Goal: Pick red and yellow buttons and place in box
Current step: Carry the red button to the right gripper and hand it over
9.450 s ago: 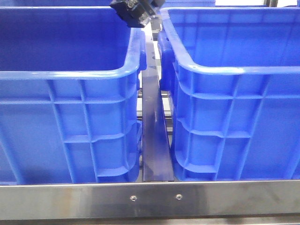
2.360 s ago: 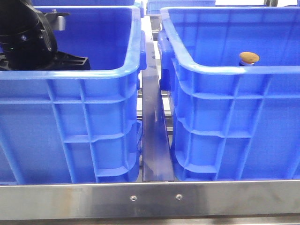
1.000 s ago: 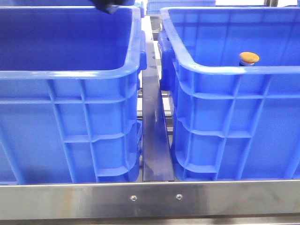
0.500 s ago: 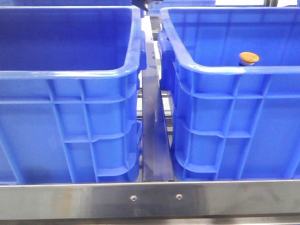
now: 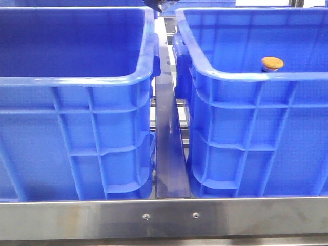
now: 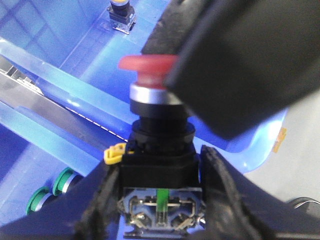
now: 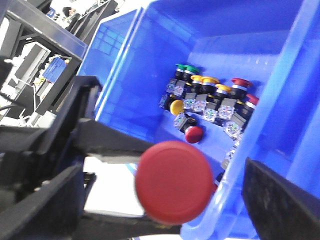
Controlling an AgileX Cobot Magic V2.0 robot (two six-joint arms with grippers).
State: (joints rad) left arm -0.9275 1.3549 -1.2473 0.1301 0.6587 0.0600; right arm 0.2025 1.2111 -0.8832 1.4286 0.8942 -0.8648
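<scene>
**Left gripper holds a red button above blue crates**

The left gripper [image 6: 160, 200] clamps a red button [image 6: 150, 75] by its black body. The right gripper [image 7: 165, 200] is open around the same red button [image 7: 172, 181]. A yellow button [image 5: 272, 63] sits inside the right crate [image 5: 256, 77].

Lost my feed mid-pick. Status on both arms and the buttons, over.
Left gripper shut on red button. Right gripper open and empty. Yellow button already in right box. Nothing blocking.
</scene>
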